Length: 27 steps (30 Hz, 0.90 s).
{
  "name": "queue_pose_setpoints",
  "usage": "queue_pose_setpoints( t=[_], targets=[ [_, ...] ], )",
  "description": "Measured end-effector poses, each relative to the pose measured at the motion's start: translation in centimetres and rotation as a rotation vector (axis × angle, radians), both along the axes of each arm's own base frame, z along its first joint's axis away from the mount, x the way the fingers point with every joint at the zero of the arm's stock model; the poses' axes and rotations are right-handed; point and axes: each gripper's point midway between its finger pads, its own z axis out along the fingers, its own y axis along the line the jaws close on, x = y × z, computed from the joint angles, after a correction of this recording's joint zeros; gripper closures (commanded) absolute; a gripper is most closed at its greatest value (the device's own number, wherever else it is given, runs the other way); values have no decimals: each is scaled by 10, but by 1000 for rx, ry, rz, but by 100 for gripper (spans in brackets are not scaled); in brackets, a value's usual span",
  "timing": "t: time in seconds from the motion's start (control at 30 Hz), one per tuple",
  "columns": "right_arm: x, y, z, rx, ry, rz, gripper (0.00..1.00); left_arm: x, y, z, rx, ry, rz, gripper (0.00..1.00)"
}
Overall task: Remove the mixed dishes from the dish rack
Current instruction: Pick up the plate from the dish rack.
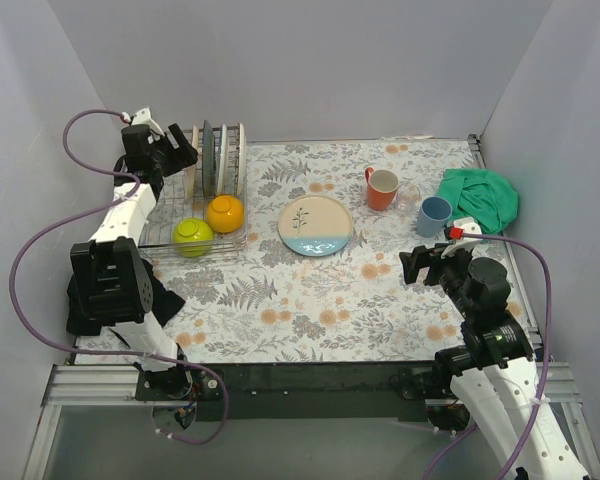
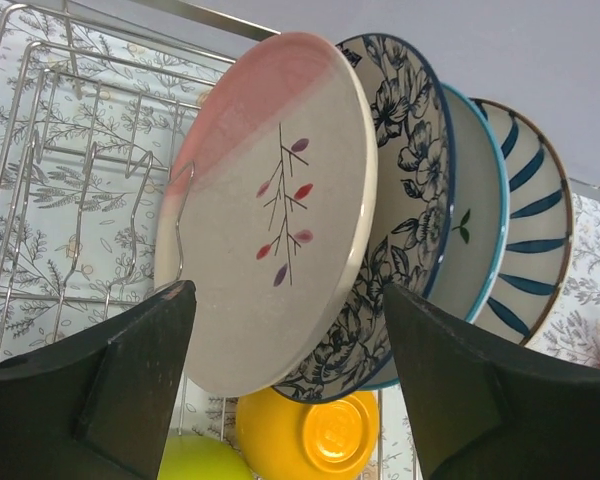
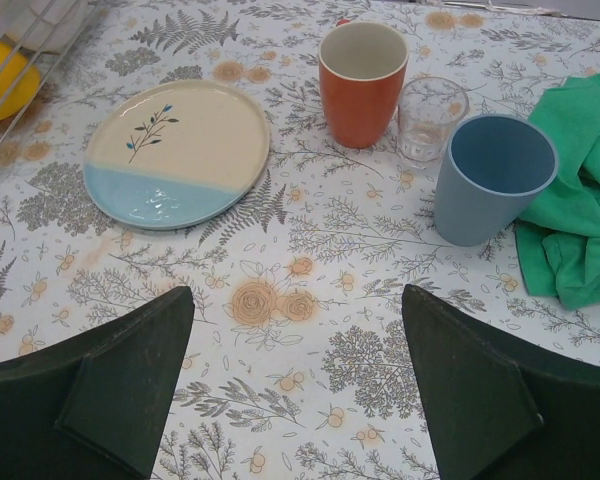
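Floral-clothed table (image 1: pixel 310 300): left gripper (image 2: pixel 287 298), fingers spread, frames the dish rack (image 1: pixel 168 218)'s pink plate (image 2: pixel 270 200) for lifting; right gripper (image 3: pixel 298 296) hovers, likewise parted.

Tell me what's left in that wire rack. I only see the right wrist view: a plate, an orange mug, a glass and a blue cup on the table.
Observer: Four plates stand upright in the dish rack; the one nearest the left arm is a pink-and-cream plate.
Operator: Any bowls?
Observer: Two, at the rack's near end: an orange-yellow bowl, bottom up, and a lime-green bowl.
Operator: Is the other arm busy?
Observer: The left fingers are open and facing the pink-and-cream plate.
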Motion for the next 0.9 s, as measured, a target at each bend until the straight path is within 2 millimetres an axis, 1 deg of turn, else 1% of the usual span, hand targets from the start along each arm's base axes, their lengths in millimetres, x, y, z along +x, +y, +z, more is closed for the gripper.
queue_pose_setpoints(
  t=[0.13,0.27,0.5,0.73,0.77,0.9],
  targets=[
    [0,0,0,0,0,0,7,5,2,-16,22,28,-10,27],
    [0,0,0,0,0,0,7,8,0,-25,56,42,-28,28],
    [0,0,1,1,-4,0,7,11,-8,-28,214,46,-20,32],
    [-2,2,5,8,-19,11,8,13,-5,-23,392,50,47,37],
    [-2,2,5,9,-20,16,8,13,-5,-24,417,53,55,39],
    [-2,4,5,11,-20,25,7,14,-5,-23,481,60,72,41]
  ],
)
